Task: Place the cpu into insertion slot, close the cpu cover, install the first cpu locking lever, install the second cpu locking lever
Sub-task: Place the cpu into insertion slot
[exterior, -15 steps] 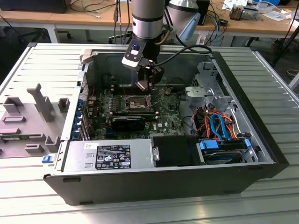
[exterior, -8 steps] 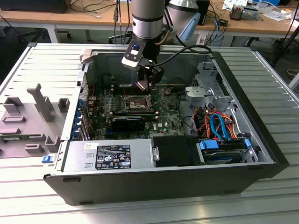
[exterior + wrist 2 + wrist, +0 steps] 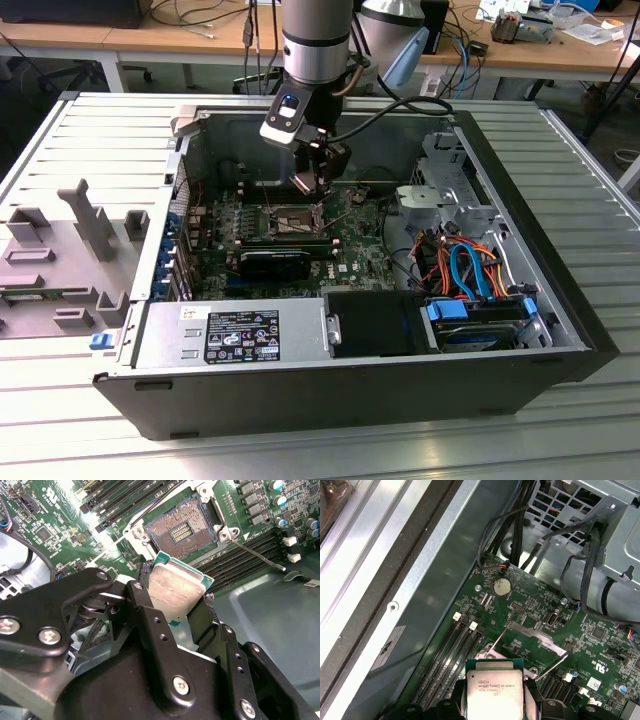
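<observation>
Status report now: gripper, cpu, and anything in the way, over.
Gripper shut on cpu, not yet seated. Insertion slot bare, cpu cover raised. Nothing seen between cpu and slot.

The cpu [image 3: 180,587], a small flat square chip with a dull silvery-grey metal top and a thin green edge, hangs tilted in the air short of the insertion slot [image 3: 182,527], pinched on two opposite sides by the gripper [image 3: 172,594]. The slot is a small square dark socket with a shiny metal rim. Its bed of fine pins lies bare and uncovered.

In the first wrist view the cpu cover [image 3: 540,639], a thin silvery metal frame with a large window, stands raised at the slot's far side. A thin metal locking lever [image 3: 260,556] juts outward from one slot corner.
</observation>
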You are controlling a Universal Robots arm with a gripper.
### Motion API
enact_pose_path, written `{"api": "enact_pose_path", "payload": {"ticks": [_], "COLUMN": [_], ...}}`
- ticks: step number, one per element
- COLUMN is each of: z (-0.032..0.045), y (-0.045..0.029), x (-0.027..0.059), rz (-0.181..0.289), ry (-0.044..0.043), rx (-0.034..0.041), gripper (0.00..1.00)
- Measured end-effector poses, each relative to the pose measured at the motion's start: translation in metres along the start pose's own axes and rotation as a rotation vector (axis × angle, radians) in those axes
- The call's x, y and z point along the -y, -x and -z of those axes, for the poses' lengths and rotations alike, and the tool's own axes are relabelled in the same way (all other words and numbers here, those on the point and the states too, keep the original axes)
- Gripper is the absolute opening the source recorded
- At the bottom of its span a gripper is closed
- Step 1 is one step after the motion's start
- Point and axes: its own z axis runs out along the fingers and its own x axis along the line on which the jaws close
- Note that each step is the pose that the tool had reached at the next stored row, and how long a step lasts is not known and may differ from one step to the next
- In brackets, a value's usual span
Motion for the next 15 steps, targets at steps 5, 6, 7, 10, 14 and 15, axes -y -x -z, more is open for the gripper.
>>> {"api": "enact_pose_path", "payload": {"ticks": [5, 6, 7, 10, 14, 15], "z": [-0.0001, -0.0001, -0.0001, -0.0002, -0.0002, -0.0002], "y": [0.0000, 0.0000, 0.0000, 0.0000, 0.0000, 0.0000], "x": [0.0000, 0.0000, 0.0000, 0.0000, 0.0000, 0.0000], "rz": [-0.007, -0.008, -0.008, -0.011, -0.015, -0.016], "ry": [0.0000, 0.0000, 0.0000, 0.0000, 0.0000, 0.0000], "rx": [0.0003, 0.0003, 0.0003, 0.0004, 0.0006, 0.0006], "gripper": [0.55, 0.55, 0.55, 0.55, 0.55, 0.55]}}
